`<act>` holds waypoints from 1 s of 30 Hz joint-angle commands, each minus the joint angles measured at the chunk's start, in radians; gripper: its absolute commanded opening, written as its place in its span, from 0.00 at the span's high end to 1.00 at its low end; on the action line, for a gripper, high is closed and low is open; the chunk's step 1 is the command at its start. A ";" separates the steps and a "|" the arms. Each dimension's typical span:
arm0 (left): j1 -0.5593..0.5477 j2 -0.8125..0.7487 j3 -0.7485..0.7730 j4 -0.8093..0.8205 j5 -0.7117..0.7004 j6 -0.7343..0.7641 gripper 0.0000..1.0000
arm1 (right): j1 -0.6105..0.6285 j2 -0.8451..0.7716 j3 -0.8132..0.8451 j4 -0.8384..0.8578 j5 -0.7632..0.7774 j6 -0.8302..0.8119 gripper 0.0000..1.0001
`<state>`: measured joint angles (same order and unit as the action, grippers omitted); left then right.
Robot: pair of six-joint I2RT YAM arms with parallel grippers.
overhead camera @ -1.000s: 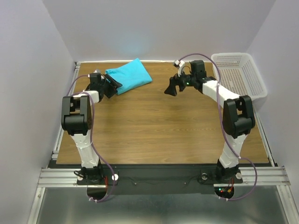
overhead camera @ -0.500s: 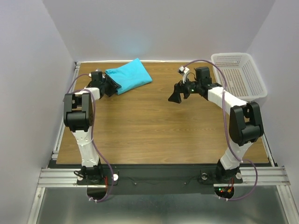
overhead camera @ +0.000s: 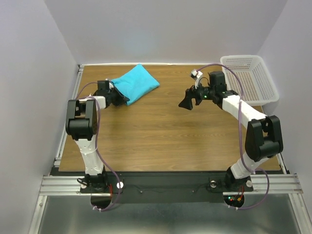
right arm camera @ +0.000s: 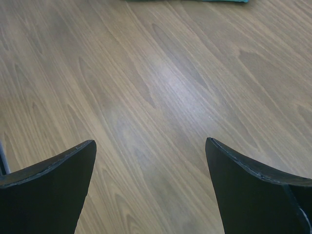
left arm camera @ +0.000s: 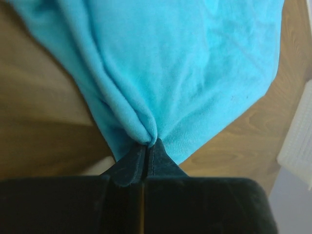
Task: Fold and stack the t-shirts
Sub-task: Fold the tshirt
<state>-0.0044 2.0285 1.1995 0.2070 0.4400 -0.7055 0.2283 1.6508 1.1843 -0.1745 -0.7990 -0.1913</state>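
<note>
Wood tabletop [overhead camera: 161,136], pale walls all round, and your left gripper [left arm camera: 146,155] has just snapped shut. Its jaws are pressed together on a pinched fold at the edge of the turquoise t-shirt [left arm camera: 195,63], which lies bundled at eleven o'clock on the table. A second ago those jaws stood wide beside the cloth, so you've got your hold, and a pull to spread it looks like the next call. Your right gripper [overhead camera: 186,101] hangs wide and empty near one o'clock, short of the basket [overhead camera: 248,80].
</note>
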 commanded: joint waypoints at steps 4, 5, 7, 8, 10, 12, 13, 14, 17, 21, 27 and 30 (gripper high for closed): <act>-0.120 -0.220 -0.283 -0.064 0.118 0.055 1.00 | -0.006 -0.109 -0.057 0.012 -0.025 -0.007 0.01; -0.155 -0.246 -0.323 -0.055 0.121 0.041 1.00 | -0.006 -0.112 -0.063 0.010 -0.040 -0.010 0.01; -0.186 -0.336 -0.457 -0.034 0.138 0.018 1.00 | -0.006 -0.118 -0.077 0.010 -0.055 -0.007 0.02; -0.212 -0.371 -0.503 -0.008 0.137 -0.021 0.95 | -0.007 -0.117 -0.078 0.009 -0.077 0.000 0.02; -0.235 -0.526 -0.668 0.018 0.132 -0.083 0.71 | -0.006 -0.086 -0.068 0.009 -0.118 0.030 0.03; -0.235 -0.628 -0.733 0.009 0.108 -0.119 0.55 | -0.003 -0.037 -0.037 0.009 -0.146 0.068 0.05; -0.236 -0.686 -0.754 0.009 0.097 -0.132 0.49 | 0.002 -0.017 -0.019 0.007 -0.147 0.069 0.06; -0.235 -0.744 -0.773 -0.039 0.077 -0.140 0.38 | 0.006 0.003 0.001 0.007 -0.157 0.097 0.07; -0.235 -0.962 -0.765 -0.165 0.008 -0.157 0.31 | 0.022 0.087 0.082 0.004 -0.174 0.148 0.13; -0.232 -1.128 -0.716 -0.319 -0.041 -0.137 0.29 | 0.051 0.155 0.156 -0.005 -0.201 0.179 0.16; -0.203 -1.205 -0.692 -0.387 -0.184 -0.107 0.32 | 0.120 0.201 0.161 -0.006 -0.227 0.216 0.23; -0.145 -1.144 -0.693 -0.244 -0.178 -0.107 0.40 | 0.166 0.242 0.155 -0.008 -0.244 0.254 0.37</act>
<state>-0.2058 0.8417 0.4789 -0.1249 0.3172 -0.8307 0.3450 1.8477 1.3087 -0.1864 -0.9855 0.0025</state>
